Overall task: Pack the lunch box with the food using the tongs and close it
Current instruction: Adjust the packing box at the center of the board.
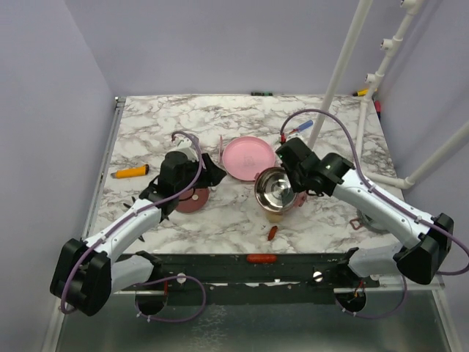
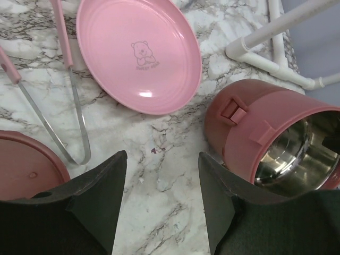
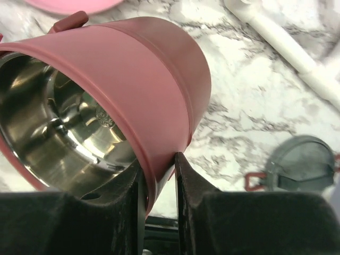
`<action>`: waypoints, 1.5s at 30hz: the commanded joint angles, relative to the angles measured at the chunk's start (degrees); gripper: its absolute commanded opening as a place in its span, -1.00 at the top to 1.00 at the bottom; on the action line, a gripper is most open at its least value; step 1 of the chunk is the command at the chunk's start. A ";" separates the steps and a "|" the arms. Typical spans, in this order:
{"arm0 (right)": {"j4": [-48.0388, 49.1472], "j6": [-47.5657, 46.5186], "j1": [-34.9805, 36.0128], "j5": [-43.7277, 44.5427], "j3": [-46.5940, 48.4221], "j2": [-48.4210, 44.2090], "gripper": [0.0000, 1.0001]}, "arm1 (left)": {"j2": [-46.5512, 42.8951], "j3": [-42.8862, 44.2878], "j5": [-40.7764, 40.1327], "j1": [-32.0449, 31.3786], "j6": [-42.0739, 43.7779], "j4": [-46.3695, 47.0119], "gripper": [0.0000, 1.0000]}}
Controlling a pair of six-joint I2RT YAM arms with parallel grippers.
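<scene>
The right jaws clamp the rim of a dusty-red lunch box tier [image 3: 133, 90], its wall pinched between two black fingers [image 3: 196, 207], near the middle of the marble counter [image 1: 161, 117]. The tier is tilted, its steel-lined mouth turned up and toward the arms' bases. The right wrist view cuts off its left edge, and the fingers hide the stretch of rim being held. Whether its base touches the counter cannot be told. A pale tan shape [image 1: 272, 214] just under its near edge is too small to identify.

The left jaws stand apart with nothing between them, over marble between the tier and a flat maroon lid [image 2: 21, 167], itself cut off by the frame and one finger. Just beyond lie the pink tongs [image 2: 78, 109]. Their long axis runs away from the left wrist camera, with the joined steel loop nearest and the pink handles cropped at the top edge. The pink plate [image 2: 138, 53] lies just beside them.

One red sausage piece [image 1: 272, 232] lies near the tier, another [image 1: 261, 258] at the counter's near edge. A grey lid [image 3: 300, 164] sits well apart to the right, half hidden by the right arm from above. A yellow-handled tool [image 1: 130, 172] lies far left.
</scene>
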 commanded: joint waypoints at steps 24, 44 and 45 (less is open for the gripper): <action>24.18 0.90 -31.18 -25.41 -10.87 -1.14 0.67 | 19.72 18.70 -13.38 3.95 7.94 -17.86 -0.25; 24.82 0.95 -31.51 -30.75 -10.89 -6.10 -0.34 | 30.74 24.46 -13.19 3.20 8.93 -19.57 -0.45; 24.82 0.93 -31.49 -30.83 -10.76 -6.64 -0.37 | 31.12 24.58 -13.74 3.13 8.94 -19.77 -0.45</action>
